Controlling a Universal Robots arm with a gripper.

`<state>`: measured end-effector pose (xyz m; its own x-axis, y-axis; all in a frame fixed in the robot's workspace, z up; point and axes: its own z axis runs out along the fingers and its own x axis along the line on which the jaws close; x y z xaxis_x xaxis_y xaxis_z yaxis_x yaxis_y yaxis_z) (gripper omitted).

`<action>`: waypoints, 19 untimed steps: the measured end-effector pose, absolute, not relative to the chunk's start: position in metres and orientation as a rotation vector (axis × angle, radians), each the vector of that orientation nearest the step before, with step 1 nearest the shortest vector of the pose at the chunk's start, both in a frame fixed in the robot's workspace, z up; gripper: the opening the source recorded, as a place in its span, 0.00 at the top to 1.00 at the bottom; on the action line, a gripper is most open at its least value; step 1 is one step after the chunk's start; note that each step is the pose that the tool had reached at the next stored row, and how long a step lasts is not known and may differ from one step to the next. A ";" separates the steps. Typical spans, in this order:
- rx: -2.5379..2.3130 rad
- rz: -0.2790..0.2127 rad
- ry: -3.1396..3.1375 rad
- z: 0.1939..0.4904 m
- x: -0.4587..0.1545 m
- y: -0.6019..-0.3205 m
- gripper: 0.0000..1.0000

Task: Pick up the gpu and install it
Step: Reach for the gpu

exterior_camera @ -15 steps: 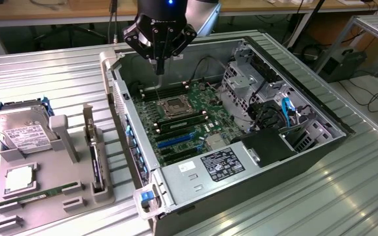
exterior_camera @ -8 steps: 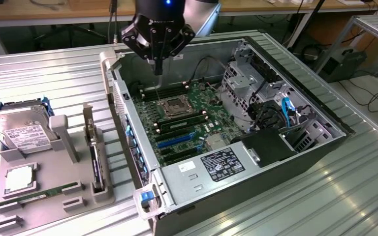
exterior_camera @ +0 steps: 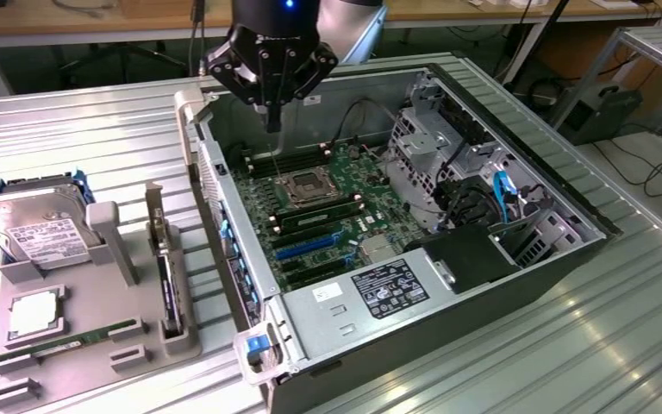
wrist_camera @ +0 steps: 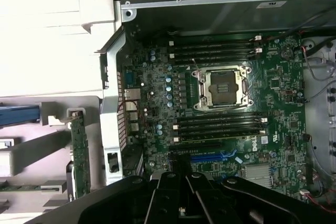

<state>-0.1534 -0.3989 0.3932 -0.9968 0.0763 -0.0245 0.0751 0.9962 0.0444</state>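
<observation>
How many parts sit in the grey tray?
4: hard drive at back, chip in middle, green memory stick in front, gpu upright nearest the case. Others may be hidden.

Above motherboard (exterior_camera: 320,207): open.
Exterior view's right: drive cage (exterior_camera: 423,155), cables (exterior_camera: 502,194) crowd.
Between gpu (exterior_camera: 169,289) and motherboard: case wall (exterior_camera: 210,190).

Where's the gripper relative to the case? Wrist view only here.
Observer: The gripper hangs above the open case, shut, with nothing in it.
Operator: And the gpu?
Observer: The gpu stands on edge in a grey holder beside the case, at the exterior view's left.
Operator: What else is in the holder?
Observer: A hard drive, a CPU and a RAM stick.
</observation>
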 end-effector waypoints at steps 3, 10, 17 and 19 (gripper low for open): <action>0.118 0.068 3.112 0.393 -0.155 -0.399 0.89; 0.118 0.068 3.112 0.393 -0.157 -0.399 0.89; 0.118 0.068 3.112 0.393 -0.160 -0.399 0.89; 0.118 0.068 3.112 0.393 -0.161 -0.399 0.89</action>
